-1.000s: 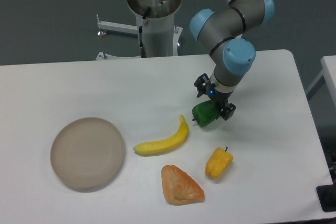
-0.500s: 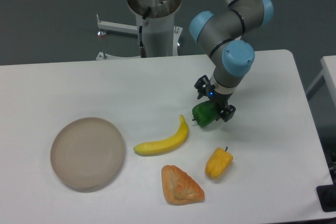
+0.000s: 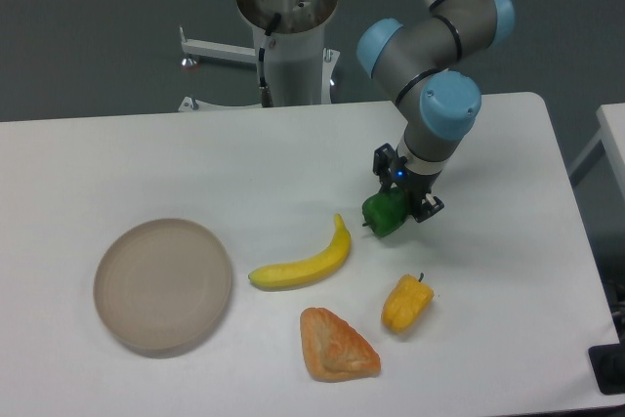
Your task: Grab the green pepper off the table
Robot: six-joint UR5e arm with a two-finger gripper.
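The robot arm bends down from the top of the picture, and its pincer [image 3: 398, 204] is closed around the green pepper [image 3: 383, 214]. One dark finger [image 3: 384, 161] shows above the pepper and another [image 3: 431, 206] shows at its right side, so the pepper sits squeezed between them. The pepper is over the middle-right part of the white table [image 3: 146, 163] — it is hard to tell if it is touching the table or lifted just a bit.

Just to the left of the pepper is the tip of a yellow banana [image 3: 306, 261]. The banana lies curved, running down and to the left. Below the pepper, a little to the right, lies a yellow-orange pepper [image 3: 406, 304] with a tiny dark stem. Next to that, lower and to the left, is an orange-brown lumpy thing [image 3: 336, 345] — maybe a piece of bread, but I cannot be sure.

Far over on the left side of the table sits a round tan plate [image 3: 162, 285], well apart from the food.

Behind the table stands the arm's white base post [image 3: 293, 56].
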